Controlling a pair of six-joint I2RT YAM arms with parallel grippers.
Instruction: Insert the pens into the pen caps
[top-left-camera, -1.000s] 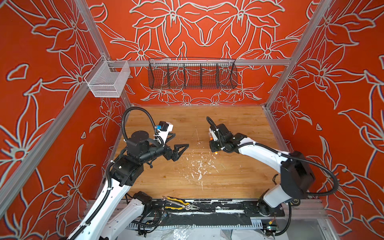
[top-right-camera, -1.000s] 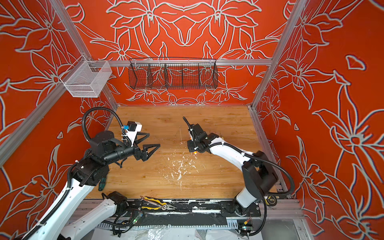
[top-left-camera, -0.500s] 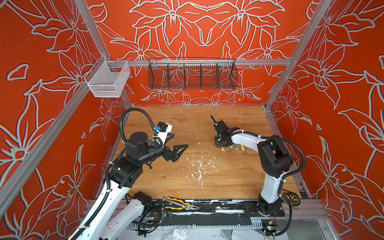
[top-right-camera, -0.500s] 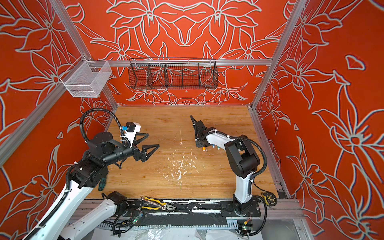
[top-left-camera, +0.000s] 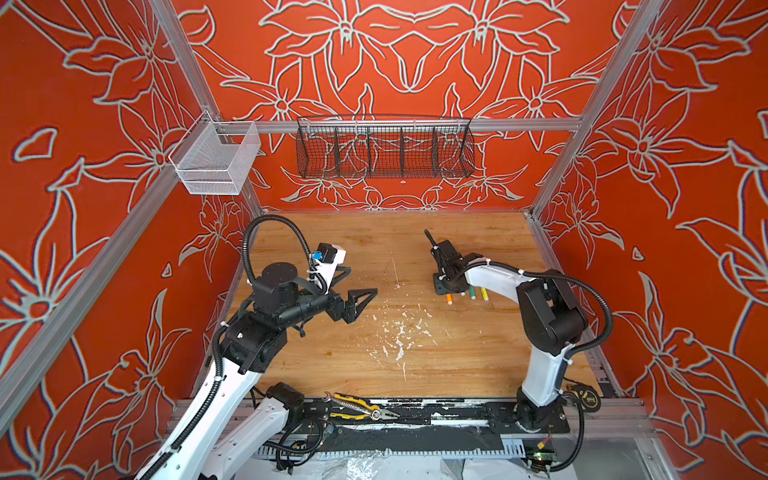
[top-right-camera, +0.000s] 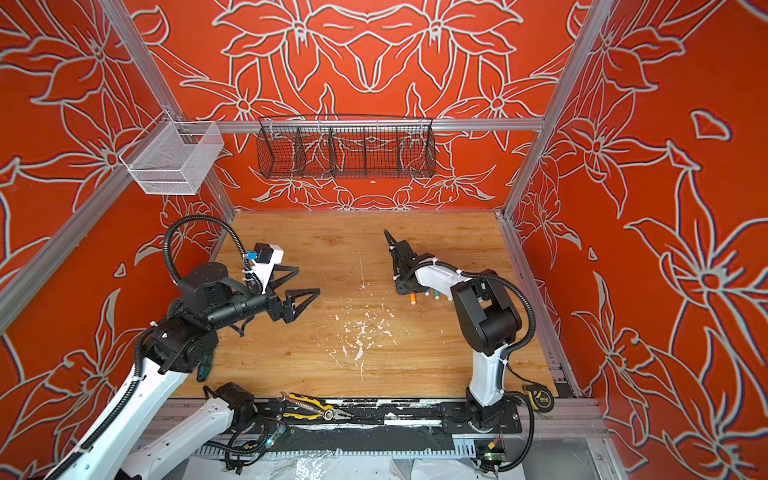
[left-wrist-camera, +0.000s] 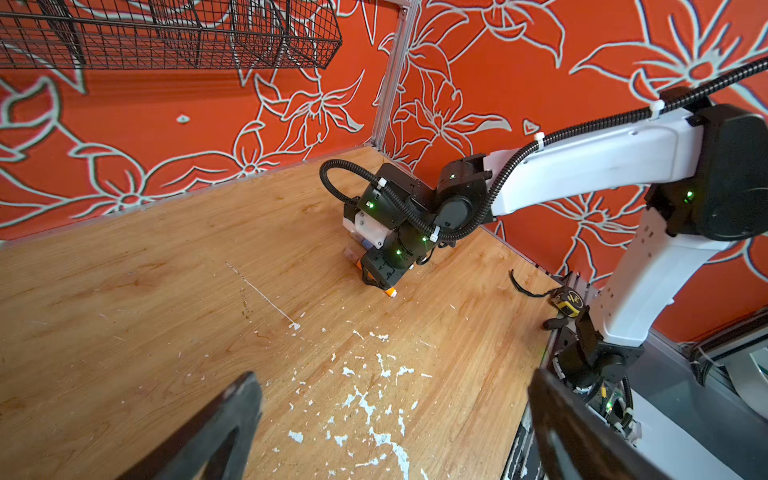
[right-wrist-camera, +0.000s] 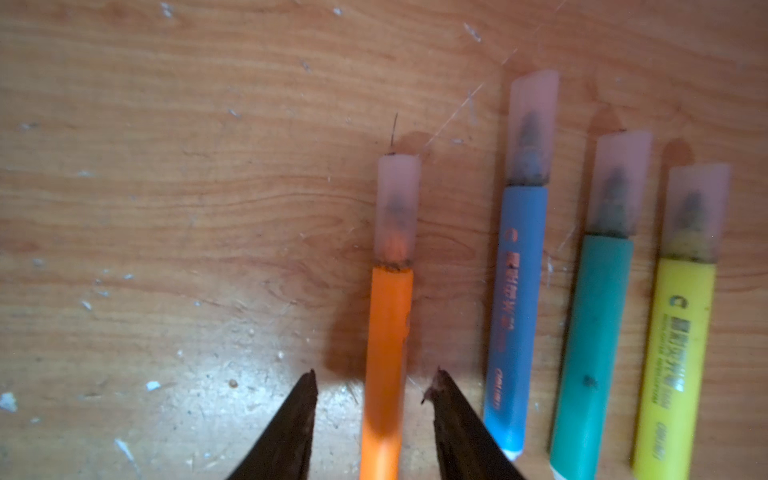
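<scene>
While right gripper (right-wrist-camera: 374, 376) straddles orange pen (right-wrist-camera: 386, 332): jaws slightly parted, gripping nothing.
Blue pen (right-wrist-camera: 515, 299): just outside one jaw; crooked retreat could knock it.
Left gripper (left-wrist-camera: 392, 376): wide, empty.

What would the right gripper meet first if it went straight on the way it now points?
Probably the wooden table: the right gripper straddles the orange pen with open jaws, not touching it, so its fingertips would land on either side, the pen between them. How high they stand is unclear.
</scene>
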